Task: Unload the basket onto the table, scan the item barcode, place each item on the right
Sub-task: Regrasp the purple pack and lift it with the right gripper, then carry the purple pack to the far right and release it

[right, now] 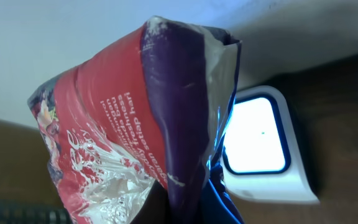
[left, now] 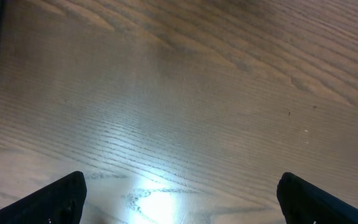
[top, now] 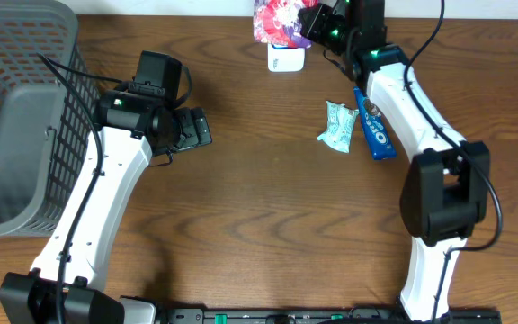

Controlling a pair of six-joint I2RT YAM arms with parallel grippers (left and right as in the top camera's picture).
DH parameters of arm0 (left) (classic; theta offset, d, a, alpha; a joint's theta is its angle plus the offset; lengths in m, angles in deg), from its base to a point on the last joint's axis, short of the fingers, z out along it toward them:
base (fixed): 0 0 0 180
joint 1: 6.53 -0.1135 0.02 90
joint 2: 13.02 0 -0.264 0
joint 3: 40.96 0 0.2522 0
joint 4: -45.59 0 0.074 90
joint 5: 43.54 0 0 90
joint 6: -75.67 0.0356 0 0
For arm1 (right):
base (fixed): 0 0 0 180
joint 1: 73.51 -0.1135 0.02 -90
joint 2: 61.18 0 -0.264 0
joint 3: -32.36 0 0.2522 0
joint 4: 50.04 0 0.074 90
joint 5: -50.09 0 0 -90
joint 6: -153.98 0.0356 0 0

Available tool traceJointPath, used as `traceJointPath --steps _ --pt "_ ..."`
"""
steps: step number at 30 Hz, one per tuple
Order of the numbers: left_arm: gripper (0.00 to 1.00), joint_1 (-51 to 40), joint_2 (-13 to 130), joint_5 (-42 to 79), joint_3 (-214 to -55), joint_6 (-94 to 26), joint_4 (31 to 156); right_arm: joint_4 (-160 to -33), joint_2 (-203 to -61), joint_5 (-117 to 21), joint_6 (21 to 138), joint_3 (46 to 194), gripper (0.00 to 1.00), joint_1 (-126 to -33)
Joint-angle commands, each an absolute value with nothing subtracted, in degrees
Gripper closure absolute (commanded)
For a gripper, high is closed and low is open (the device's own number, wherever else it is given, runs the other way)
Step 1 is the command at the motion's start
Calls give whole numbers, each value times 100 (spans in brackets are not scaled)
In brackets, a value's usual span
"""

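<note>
Up at twelve o'clock on the table (top: 259, 207), my right gripper (top: 313, 25) is pinched tight on the floral refill bag (right: 135, 118), held close by the white scanner (top: 287, 60), which sits at the bag's six o'clock from overhead. The foil film looks light, crinkly and slick, so I judge the crimped seam the safest hold. My left gripper (top: 198, 129), toward nine o'clock, stands wide open, holding nothing.
</note>
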State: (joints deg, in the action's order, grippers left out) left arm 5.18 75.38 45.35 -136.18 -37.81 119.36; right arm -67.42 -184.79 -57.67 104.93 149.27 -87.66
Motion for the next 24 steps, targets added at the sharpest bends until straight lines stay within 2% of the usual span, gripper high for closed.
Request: traceJointPath --steps 1,10,17,24 --pt "2 500 7551 4607 -13604 -3685 11956 -6506 -18890 -5583 11099 14995 99 -8777" --pt "2 500 7551 4607 -13604 -3685 11954 -6235 -19229 -5721 11249 14997 99 -8456" --pt "2 500 7551 4607 -13604 -3687 11954 -6141 -19200 -6696 11164 15242 99 -7975" --pt "2 500 7551 4607 -13604 -3687 11954 -7107 -18855 -7105 10456 15408 99 -7101"
